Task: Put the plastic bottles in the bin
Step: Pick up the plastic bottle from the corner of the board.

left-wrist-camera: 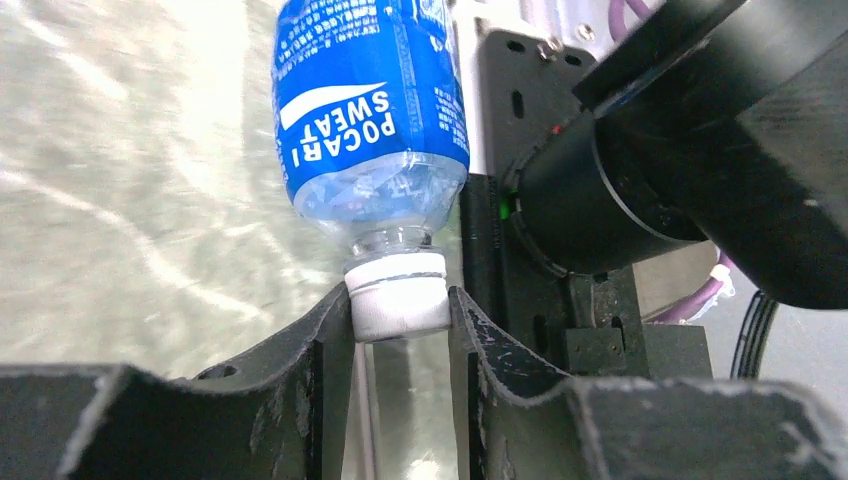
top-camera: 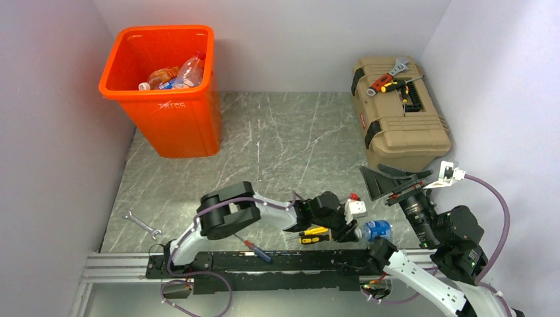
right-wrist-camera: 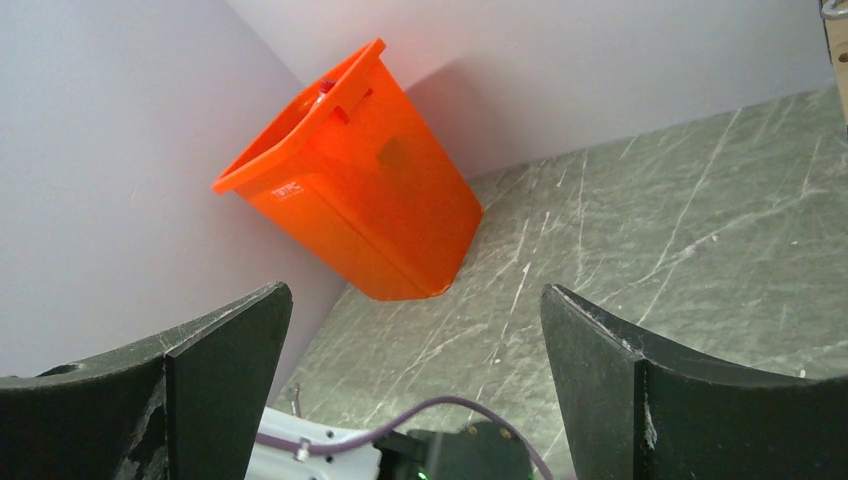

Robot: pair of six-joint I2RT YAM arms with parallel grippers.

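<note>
Reaching white walls (top-camera: 297, 46), the grey veined tabletop (top-camera: 284, 139) bears the bin (top-camera: 178, 125).

We're seeing bright-orange bin (top-camera: 178, 122), blue-labelled bottle (left-wrist-camera: 370, 110) with white cap (left-wrist-camera: 398, 300), grey white-veined table (top-camera: 290, 139), tan toolbox (top-camera: 409, 132), yellow-handled screwdrivers (top-camera: 314, 232).

The orange bin (right-wrist-camera: 370, 190) stands on the grey veined worktop (right-wrist-camera: 700, 220), close against the pale wall (right-wrist-camera: 100, 150). The right claw (right-wrist-camera: 415, 295) is spread wide, with nothing between its jaws. A purple cable (right-wrist-camera: 440, 405) crosses the lower edge.
</note>
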